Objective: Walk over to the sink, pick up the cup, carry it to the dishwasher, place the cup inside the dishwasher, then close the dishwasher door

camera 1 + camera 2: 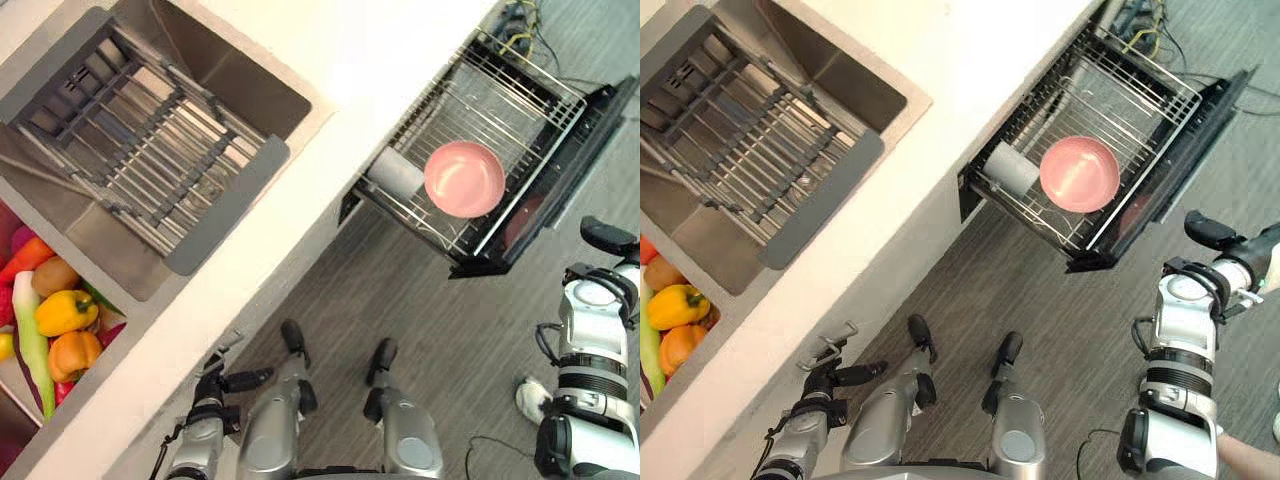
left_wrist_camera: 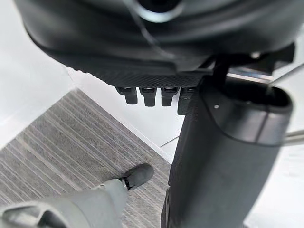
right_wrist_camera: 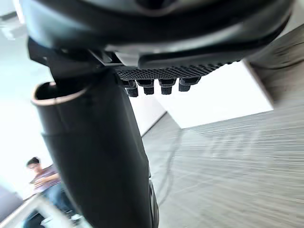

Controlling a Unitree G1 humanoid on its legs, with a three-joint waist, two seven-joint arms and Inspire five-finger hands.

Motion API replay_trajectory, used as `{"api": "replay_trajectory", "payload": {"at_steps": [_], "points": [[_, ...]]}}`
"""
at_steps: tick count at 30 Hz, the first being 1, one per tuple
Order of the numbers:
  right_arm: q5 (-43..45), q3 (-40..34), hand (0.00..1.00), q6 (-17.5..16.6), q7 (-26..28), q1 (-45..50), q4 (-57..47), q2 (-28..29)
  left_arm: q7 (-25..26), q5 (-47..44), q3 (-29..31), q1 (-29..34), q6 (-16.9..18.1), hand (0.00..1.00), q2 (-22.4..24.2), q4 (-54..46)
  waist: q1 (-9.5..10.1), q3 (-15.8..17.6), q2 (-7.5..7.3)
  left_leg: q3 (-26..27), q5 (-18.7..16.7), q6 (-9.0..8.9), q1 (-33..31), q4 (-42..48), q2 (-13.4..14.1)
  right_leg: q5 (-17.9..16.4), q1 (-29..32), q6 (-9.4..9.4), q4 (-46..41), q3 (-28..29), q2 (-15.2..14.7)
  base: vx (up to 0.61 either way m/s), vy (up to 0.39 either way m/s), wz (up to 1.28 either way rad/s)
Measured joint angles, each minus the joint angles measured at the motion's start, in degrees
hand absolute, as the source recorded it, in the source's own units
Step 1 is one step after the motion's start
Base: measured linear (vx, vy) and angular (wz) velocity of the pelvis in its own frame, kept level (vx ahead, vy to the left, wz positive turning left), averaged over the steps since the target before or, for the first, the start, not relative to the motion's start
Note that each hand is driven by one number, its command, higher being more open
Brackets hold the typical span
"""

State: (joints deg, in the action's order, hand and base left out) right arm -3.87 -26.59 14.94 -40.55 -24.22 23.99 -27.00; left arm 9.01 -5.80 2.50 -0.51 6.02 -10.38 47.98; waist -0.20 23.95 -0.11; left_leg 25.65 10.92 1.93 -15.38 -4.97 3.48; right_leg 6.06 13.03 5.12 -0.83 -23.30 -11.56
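with the left hand (image 1: 222,384) and right hand (image 1: 606,237) loose and empty, the pale cup (image 1: 395,172), likely light, rigid and slick, lies sideways in the rack (image 1: 520,90) beside a pink bowl (image 1: 464,179), so the stiff dishwasher door (image 1: 580,150) probably wants pushing at its outer edge.

No legible text or numbers, none on cup (image 1: 395,172), dishwasher (image 1: 588,135), sink (image 1: 232,68)

Both head eyes look steeply down from above (viewpoints slightly offset), sharing the sink (image 1: 230,60), counter (image 1: 340,60) and open dishwasher (image 1: 575,150); wrist cameras sit hard against the left hand (image 2: 156,52) and right hand (image 3: 156,28), facing the floor (image 2: 52,137).
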Motion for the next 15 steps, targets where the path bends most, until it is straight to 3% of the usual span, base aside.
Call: {"api": "replay_trajectory", "payload": {"at_steps": [1, 2, 6, 8, 9, 11, 15], "points": [[0.95, -0.26, 1.00, 0.02, -0.01, -0.21, 0.56, -0.01, 0.09, -0.30, -0.06, -0.11, -0.02, 1.00, 0.00, 0.00, -0.04, 0.02, 0.03, 0.41, 0.09, -0.05, -0.38, 0.00, 0.07, 0.17, 0.65, -0.19, 0.02, 0.46, 0.05, -0.04, -0.029, -0.37], [2.76, -0.40, 0.00, 0.13, -0.02, -1.00, 2.09, -0.38, 0.65, -2.25, -0.16, -0.48, -0.03, 1.00, 0.05, 0.13, -0.24, 0.13, 0.30, 1.40, 0.25, -0.06, -1.35, 0.02, 0.17, 0.93, 2.23, -0.07, 0.08, 1.52, 0.13, -0.03, -0.029, -0.28], [4.31, -0.11, 0.00, 0.93, 0.76, -3.97, 4.43, -2.90, 1.18, -5.28, -1.57, -2.49, -0.03, 1.00, 1.16, 2.48, -0.62, 0.38, 2.59, 2.78, 0.44, 0.15, -3.00, 0.03, -0.11, 2.20, 4.72, -0.07, 0.42, 3.11, -0.08, -0.01, -0.010, -0.21], [4.26, 0.70, 0.00, 1.13, 2.92, -6.96, 4.98, -5.84, 2.17, -6.74, -2.77, -3.71, -0.04, 1.00, 2.92, 3.50, -0.57, 1.15, 4.98, 3.62, 0.44, 0.17, -3.58, 0.03, -0.52, 3.16, 5.65, 0.08, 1.05, 4.11, -0.40, 0.02, 0.006, -0.16], [4.24, 1.05, 0.00, 1.14, 3.27, -7.34, 5.11, -6.20, 2.24, -6.75, -2.94, -3.80, -0.04, 1.00, 3.06, 3.64, -0.55, 1.12, 5.23, 3.72, 0.46, 0.19, -3.73, 0.03, -0.57, 3.27, 5.86, 0.09, 1.10, 4.26, -0.44, 0.03, 0.004, -0.14], [4.14, 4.52, 0.00, 1.17, 7.38, -11.56, 7.16, -9.80, 2.26, -6.83, -3.28, -4.61, -0.04, 1.00, 4.70, 3.78, -0.35, 1.71, 7.78, 3.97, 1.09, 1.08, -4.59, 0.04, -0.83, 3.89, 6.97, 0.15, 1.21, 4.74, -0.63, 0.03, -0.001, -0.09], [3.68, 8.51, 0.00, 1.17, 11.61, -16.17, 9.81, -12.68, 2.18, -7.88, -6.81, -5.55, 0.12, 1.00, 5.61, 3.72, 1.09, 2.46, 10.70, 1.93, 1.12, 1.11, -4.75, 0.04, -1.47, 3.97, 7.21, 0.23, 1.03, 4.57, -1.04, 0.04, -0.002, 0.03]]}}
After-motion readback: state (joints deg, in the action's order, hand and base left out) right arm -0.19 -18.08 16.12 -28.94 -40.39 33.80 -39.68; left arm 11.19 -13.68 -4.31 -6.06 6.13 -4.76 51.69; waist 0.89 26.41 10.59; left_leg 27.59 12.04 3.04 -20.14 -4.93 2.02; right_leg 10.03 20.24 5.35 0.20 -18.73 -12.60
